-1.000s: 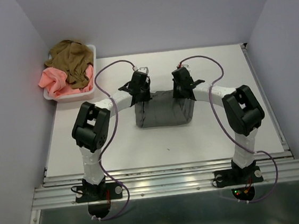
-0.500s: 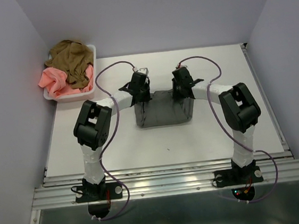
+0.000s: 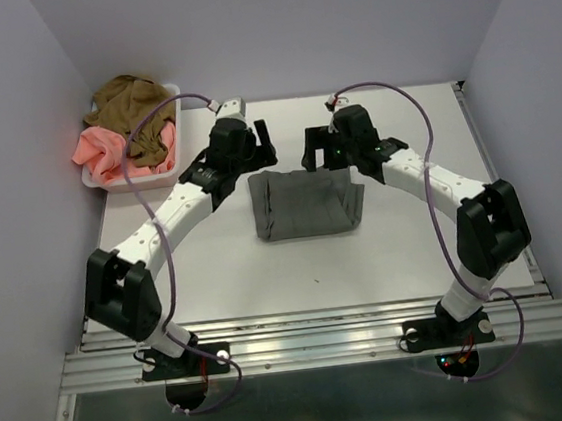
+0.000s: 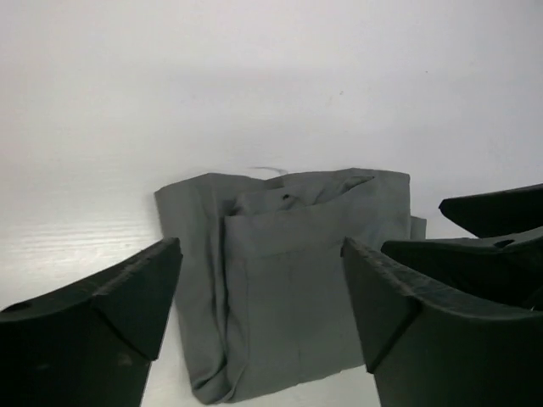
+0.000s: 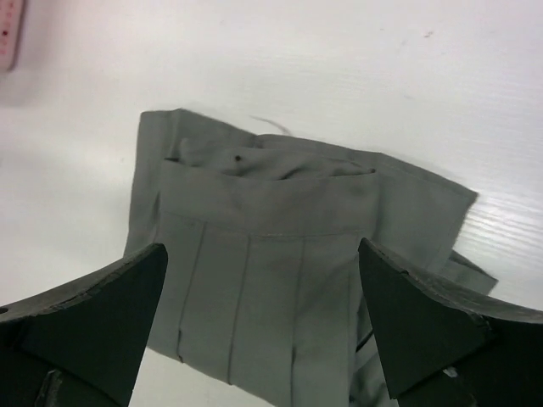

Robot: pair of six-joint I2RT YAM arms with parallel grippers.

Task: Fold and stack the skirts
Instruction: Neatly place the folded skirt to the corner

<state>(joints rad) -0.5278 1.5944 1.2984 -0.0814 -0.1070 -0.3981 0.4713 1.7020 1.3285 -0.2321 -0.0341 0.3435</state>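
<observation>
The grey skirt lies mid-table as a squarish folded packet. Its right side is the untidy one, with an under-layer poking out past the top layer (plain in the right wrist view). The olive skirt sits heaped over the pink skirt in the basket at the far left corner, both unfolded. Both grippers hover just beyond the packet's far edge, apart from the cloth. The left gripper has its fingers spread with nothing between them, and the right gripper stands spread wide too, holding nothing. I read this as the let-go after a fold, so doing it well means lifting straight clear before swinging anywhere, so that no fingertip drags the top layer open. If I judge the packet small enough to start the stack, I'd tuck that stray right flap under. Then I'd send the left arm to the basket, since it is nearer, and pinch the olive skirt alone so the pink does not come along tangled.
</observation>
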